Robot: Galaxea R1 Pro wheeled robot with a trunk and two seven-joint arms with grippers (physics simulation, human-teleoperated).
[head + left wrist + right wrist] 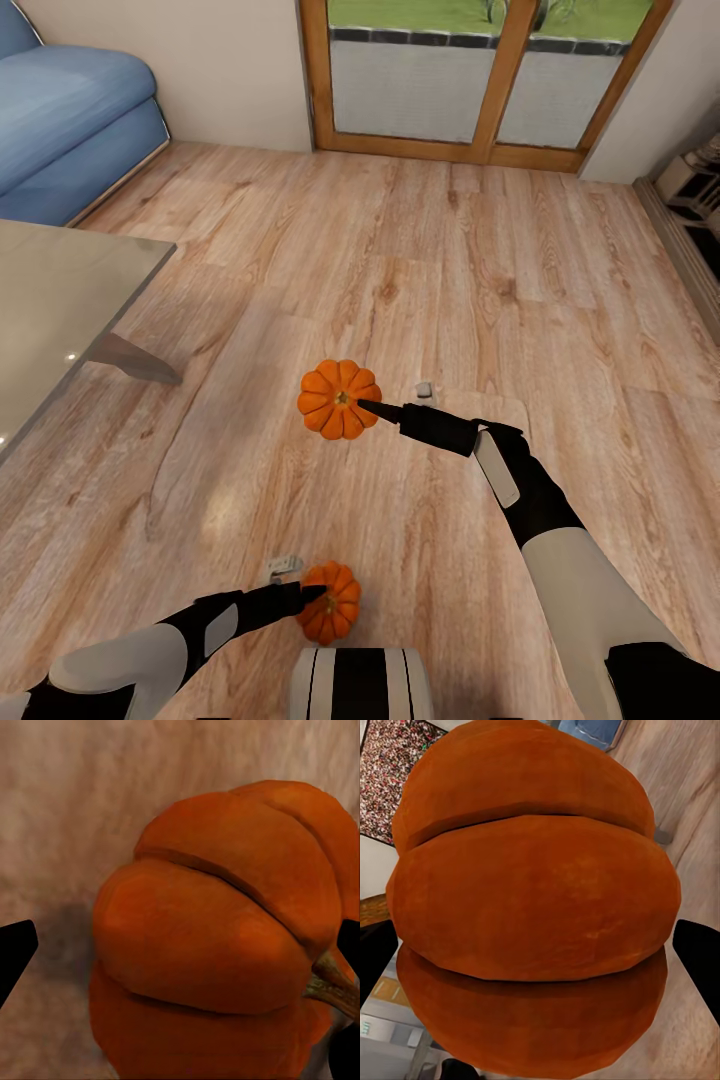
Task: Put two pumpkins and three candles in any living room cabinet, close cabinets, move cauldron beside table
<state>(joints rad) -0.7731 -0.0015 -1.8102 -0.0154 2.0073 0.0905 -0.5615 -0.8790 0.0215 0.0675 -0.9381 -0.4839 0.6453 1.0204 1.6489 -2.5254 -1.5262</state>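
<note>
I have a bright orange ribbed pumpkin at each end effector: the right end effector holds the farther pumpkin above the light wood plank floor, and the left end effector is open around the nearer pumpkin close to my trunk. Both look hard, smooth-skinned and light, so I judge the rounded lobes could slip; fingers across the widest ribs feel safest, not the short brownish stem. The glossy grey glass table lies well apart on my left.

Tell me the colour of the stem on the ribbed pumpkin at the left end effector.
Brownish-green, against the bright orange ribbed pumpkin; the left wrist view shows the stem best.
</note>
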